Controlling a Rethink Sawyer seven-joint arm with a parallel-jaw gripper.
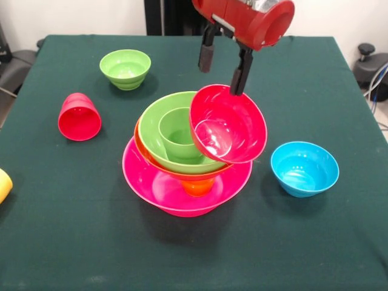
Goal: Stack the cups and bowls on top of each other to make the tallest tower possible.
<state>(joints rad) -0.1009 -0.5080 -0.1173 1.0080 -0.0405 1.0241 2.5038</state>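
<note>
The tower stands mid-table: the very large pink bowl (159, 185) at the base, the large orange bowl (140, 145) above it, then the large green bowl (159, 121) with the green cup (179, 134) upright inside. An orange piece (199, 187) shows under the orange bowl; I cannot tell if it is the orange cup. The small red bowl (229, 124) is tilted steeply and leans on the green bowl's right rim. My gripper (221, 79) hangs just above it with its fingers apart. One fingertip (237, 85) is at the red bowl's top rim.
A small green bowl (125, 68) stands at the far left. The red cup (79, 117) lies on its side at the left. The yellow cup (3, 185) shows at the left edge. The small blue bowl (304, 168) stands right of the tower.
</note>
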